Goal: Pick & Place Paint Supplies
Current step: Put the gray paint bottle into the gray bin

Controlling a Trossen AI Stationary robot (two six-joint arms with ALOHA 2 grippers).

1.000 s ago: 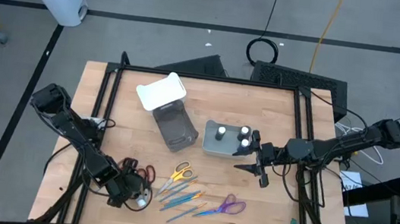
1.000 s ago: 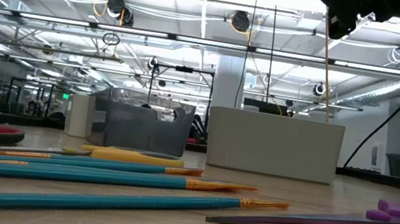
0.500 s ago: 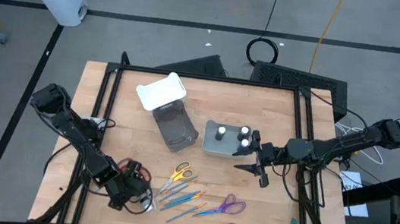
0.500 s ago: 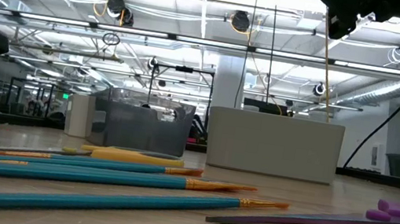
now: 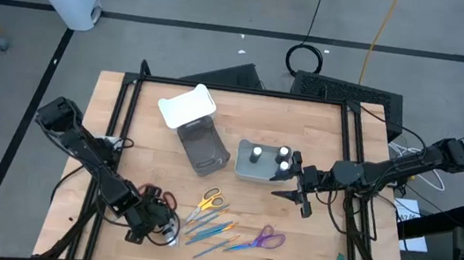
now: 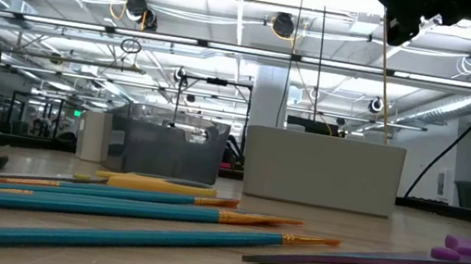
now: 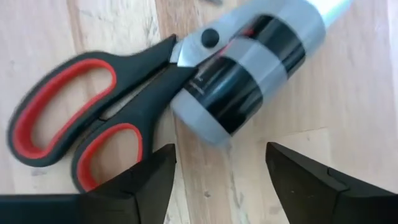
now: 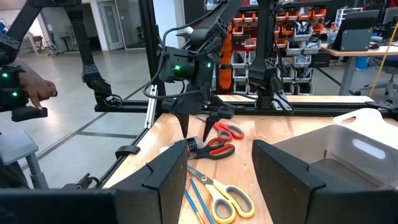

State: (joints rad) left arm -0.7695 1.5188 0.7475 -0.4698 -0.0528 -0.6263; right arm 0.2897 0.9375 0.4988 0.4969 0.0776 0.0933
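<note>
Over the last second the left pincer [image 7: 214,180] is spread again above the dark white-capped bottle [image 7: 249,65] beside the red-handled scissors [image 7: 93,118], so a pickup is judged pending.

Left claw [image 7: 219,163] wider over bottle [image 7: 249,68]

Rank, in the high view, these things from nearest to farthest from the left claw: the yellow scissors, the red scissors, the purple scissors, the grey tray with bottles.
1. Red scissors: right beside the left claw, at the table's front left.
2. Yellow scissors: a little further right.
3. Purple scissors: front, right of the brushes.
4. Grey tray: mid-table, near the right claw.
</note>
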